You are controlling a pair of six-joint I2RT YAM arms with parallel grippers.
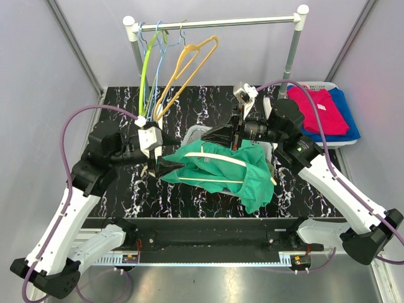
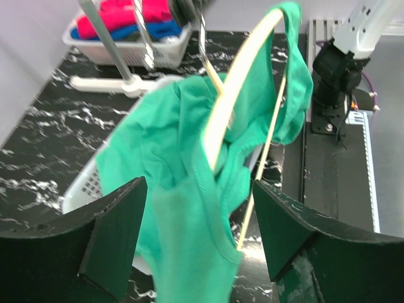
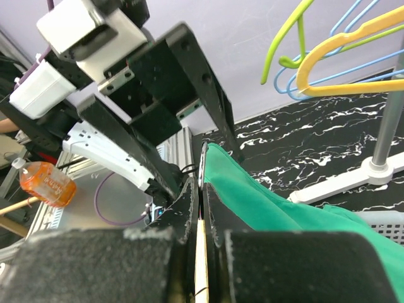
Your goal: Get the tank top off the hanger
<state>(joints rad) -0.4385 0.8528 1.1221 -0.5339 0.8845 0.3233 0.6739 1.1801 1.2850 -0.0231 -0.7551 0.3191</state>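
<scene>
Remote op here, quick rundown, biggest stuff first. The black white-veined marble-look tabletop (image 1: 129, 189) fills most of the top cam. At the back there's a metal clothes rail on white posts (image 1: 240, 23) w/ three spare plastic hangers on its left end: a yellow one (image 1: 186, 66), a lime green one (image 1: 146, 69) and a light blue one (image 1: 161, 63).

The green fabric tank top (image 1: 221, 167) is mid-table, up off the tabletop between the two arms. It's still draped over the cream-coloured hanger with a metal hook (image 1: 221, 158), and a bunch of fabric sags down on the right/near side. It hangs over a white plastic mesh basket (image 1: 196, 131). A 2nd white basket holding pink and blue clothes (image 1: 315, 84) sits at the far right corner, well apart from the action.

Right gripper (image 1: 235, 136): on its own wrist cam the fingers are pinched tight on the cream hanger, w/ green fabric right beside them, so it's carrying the hanger.

Left gripper (image 2: 199, 189): fingers are spread wide, no clamp. Its wrist cam shows the tank top's shoulder part hanging between them and the hanger bar running diagonally above. Can't tell if the fabric brushes the left finger (image 2: 113, 233) or just hangs next to it.
</scene>
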